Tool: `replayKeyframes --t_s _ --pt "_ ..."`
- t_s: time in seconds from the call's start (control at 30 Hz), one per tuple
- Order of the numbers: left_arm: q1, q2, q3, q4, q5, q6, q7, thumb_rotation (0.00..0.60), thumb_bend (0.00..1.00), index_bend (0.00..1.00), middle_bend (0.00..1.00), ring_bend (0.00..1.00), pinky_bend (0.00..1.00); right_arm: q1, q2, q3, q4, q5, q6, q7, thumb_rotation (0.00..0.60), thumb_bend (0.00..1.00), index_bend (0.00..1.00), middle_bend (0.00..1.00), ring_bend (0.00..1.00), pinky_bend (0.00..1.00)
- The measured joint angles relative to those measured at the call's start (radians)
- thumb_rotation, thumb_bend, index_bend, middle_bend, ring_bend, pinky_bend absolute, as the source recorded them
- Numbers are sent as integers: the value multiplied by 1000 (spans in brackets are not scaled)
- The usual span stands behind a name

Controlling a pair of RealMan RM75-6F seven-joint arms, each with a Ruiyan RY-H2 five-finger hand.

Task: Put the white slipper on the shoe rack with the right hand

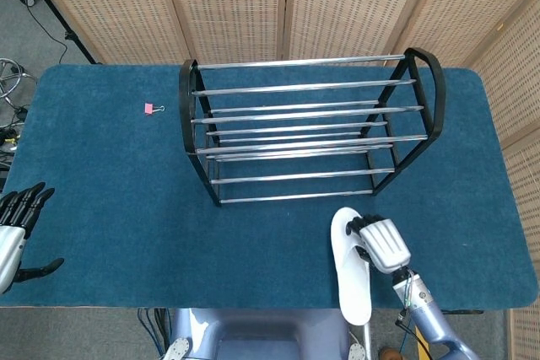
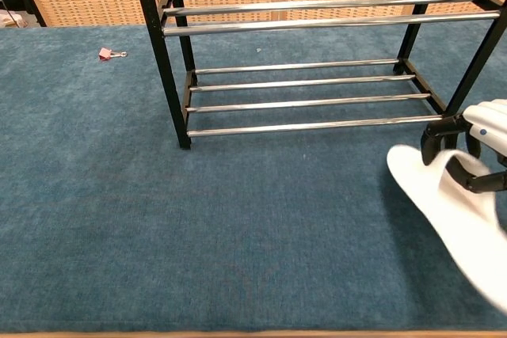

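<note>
The white slipper [image 1: 353,271] [image 2: 459,219] lies toe-first toward the rack at the table's front right, its heel past the front edge. My right hand [image 1: 380,243] [image 2: 479,144] grips its strap, fingers curled over the top and the thumb under the fold. In the chest view the slipper is tilted, its toe raised off the carpet. The black and chrome shoe rack [image 1: 308,128] [image 2: 317,53] stands just beyond the toe, its lower rails [image 2: 309,104] bare. My left hand [image 1: 17,229] hangs open at the far left edge, holding nothing.
A small pink binder clip [image 1: 152,109] [image 2: 109,54] lies on the blue carpet [image 1: 110,200] left of the rack. Woven screens [image 1: 253,2] close off the back. The rack's black end frame [image 2: 475,61] stands right behind my right hand.
</note>
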Motion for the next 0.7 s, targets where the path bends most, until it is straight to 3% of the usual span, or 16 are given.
replayKeyframes --t_s 0.33,0.7 --pt "1 0 0 -1 2 1 1 600 0 0 0 0 0 8 -27 -8 40 -53 73 14 600 719 562 547 521 590" --pt "0 -2 1 -1 1 -2 4 600 0 0 0 0 0 47 -119 18 190 -111 171 51 600 719 564 548 521 590"
